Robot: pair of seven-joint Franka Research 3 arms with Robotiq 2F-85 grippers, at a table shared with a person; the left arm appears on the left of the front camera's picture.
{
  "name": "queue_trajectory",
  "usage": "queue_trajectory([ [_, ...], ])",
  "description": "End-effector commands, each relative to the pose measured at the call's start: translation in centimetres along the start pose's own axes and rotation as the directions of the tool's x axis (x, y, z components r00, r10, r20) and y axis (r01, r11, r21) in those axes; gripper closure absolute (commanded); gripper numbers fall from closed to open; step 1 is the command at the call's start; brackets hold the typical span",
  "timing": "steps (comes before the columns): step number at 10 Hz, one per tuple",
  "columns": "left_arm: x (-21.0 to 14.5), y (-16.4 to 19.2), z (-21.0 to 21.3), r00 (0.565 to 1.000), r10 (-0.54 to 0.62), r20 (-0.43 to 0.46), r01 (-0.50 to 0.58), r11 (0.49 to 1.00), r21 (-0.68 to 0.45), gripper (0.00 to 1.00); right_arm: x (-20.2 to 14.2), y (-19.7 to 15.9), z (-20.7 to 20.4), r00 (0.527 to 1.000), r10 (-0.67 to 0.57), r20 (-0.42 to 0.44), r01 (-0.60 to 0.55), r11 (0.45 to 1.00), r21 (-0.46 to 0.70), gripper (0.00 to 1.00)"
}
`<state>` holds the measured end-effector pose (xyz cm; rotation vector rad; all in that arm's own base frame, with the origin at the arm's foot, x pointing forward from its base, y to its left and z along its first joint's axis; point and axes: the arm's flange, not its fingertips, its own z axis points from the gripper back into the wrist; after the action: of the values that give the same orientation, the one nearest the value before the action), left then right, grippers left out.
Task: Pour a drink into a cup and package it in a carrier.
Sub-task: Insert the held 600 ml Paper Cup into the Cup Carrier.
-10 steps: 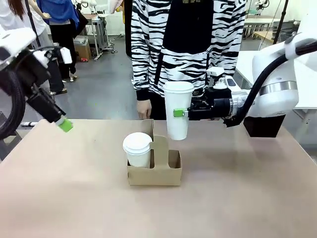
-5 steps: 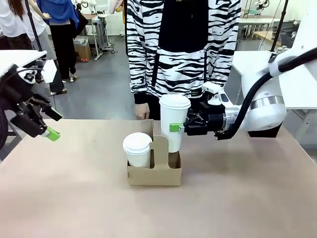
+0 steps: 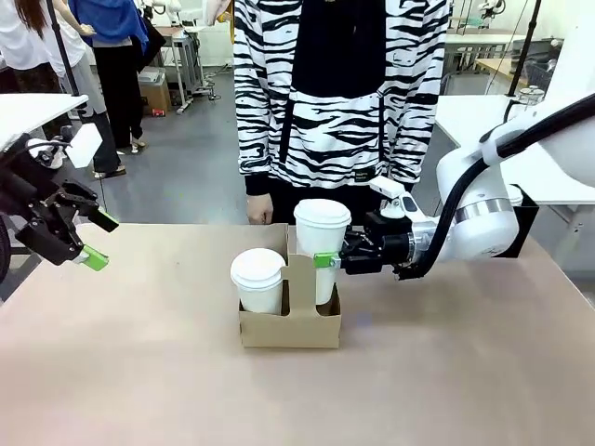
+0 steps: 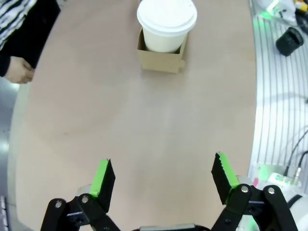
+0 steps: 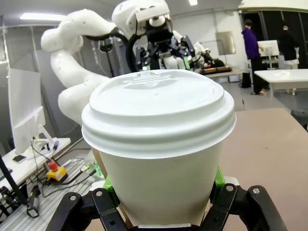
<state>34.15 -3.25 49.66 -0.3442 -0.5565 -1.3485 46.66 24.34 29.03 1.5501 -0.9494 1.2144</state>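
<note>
Two cups stand at the carrier (image 3: 290, 316) on my front view: a lidded cup (image 3: 257, 279) seated in the left slot, and the tall white cup (image 3: 322, 249) that my right gripper (image 3: 327, 260) is pinching, its lower part already down inside the right slot behind the handle panel. I cannot tell whether its base has reached the bottom. My right arm reaches in from the right side with the forearm roughly level and the wrist pointed toward the table's middle, the green pads clamped on the tall cup's side below the lid. From the right wrist camera the tall cup (image 5: 159, 154) sits upright between the fingers (image 5: 109, 185), pressed on both sides. My left arm is drawn back at the table's left edge, well apart from the carrier, its left gripper (image 3: 90, 238) raised above the tabletop and tilted down toward it. On the left wrist camera the left gripper (image 4: 163, 175) has its jaws spread wide with nothing between them, looking down over the bare table (image 4: 134, 125) at the carrier (image 4: 161, 60) farther off, the lidded cup (image 4: 166, 21) standing in it. A person in a black-and-white striped top (image 3: 335, 93) stands at the far side, one hand (image 3: 259, 210) hanging near the table edge.
</note>
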Motion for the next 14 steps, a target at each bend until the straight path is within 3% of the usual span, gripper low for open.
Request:
queue_trajectory([
  [1,0.3,-0.3,0.4,0.999,-0.033,-0.01,0.033,0.999,0.004,0.0,-0.6,-0.8,0.2,0.999,0.042,-0.014,-0.041,0.998,0.043,0.19],
  [8,0.3,-0.3,0.4,0.999,-0.033,-0.01,0.033,0.999,0.004,0.0,-4.1,-1.9,0.6,0.987,0.079,-0.139,-0.058,0.988,0.145,0.19],
  [9,0.3,-0.3,0.4,0.999,-0.033,-0.01,0.033,0.999,0.004,0.0,-4.1,-1.9,0.8,0.977,0.099,-0.187,-0.069,0.984,0.163,0.0],
  [14,0.3,-0.3,0.4,0.999,-0.033,-0.01,0.033,0.999,0.004,0.0,-0.6,0.0,3.0,0.951,0.157,-0.267,-0.136,0.986,0.098,0.0],
])
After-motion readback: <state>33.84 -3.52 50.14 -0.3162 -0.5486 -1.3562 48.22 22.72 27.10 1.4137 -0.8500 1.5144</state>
